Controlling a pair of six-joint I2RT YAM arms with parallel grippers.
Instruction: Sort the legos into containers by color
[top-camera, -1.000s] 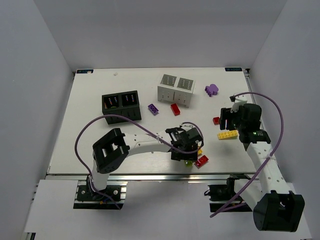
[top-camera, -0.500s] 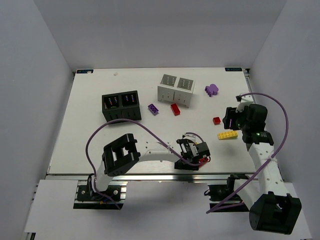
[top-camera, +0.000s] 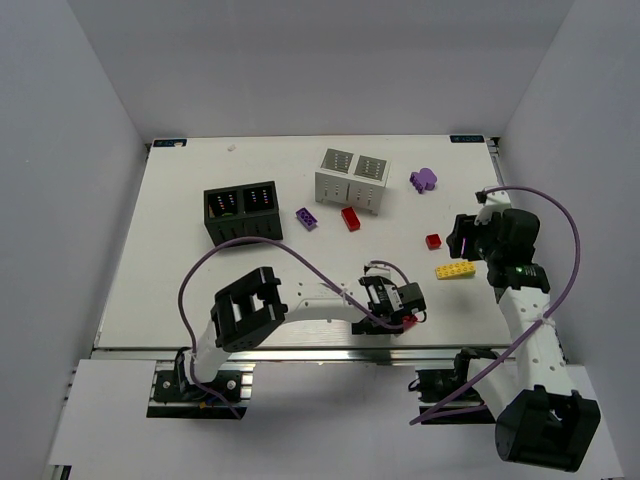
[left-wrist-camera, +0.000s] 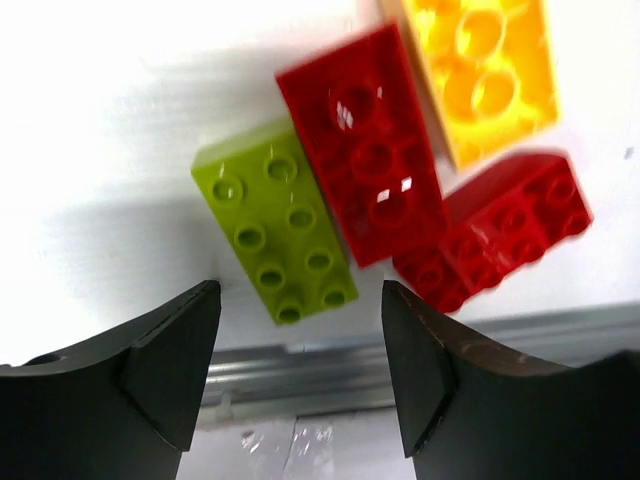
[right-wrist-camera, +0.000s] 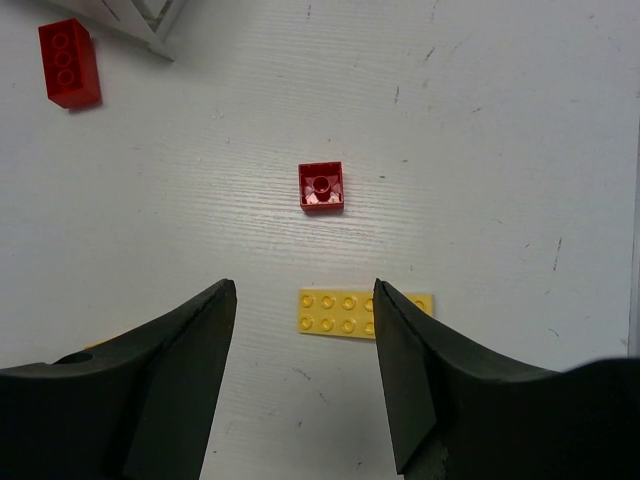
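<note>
Top view high from behind, wrist views close, facing down at table (top-camera: 170, 220)

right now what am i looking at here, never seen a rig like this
Two white robot arms are bolted at the near edge of a white table. The wide picture looks down from above and behind them; each close-up comes from a wrist camera, the dark wedges being that arm's jaws. On it lie small studded plastic bricks, a black two-cell box and a white two-cell box. The left arm hangs, jaws open, over a lime green brick; the right arm, jaws open, over a flat yellow brick. Nothing is held.
</note>
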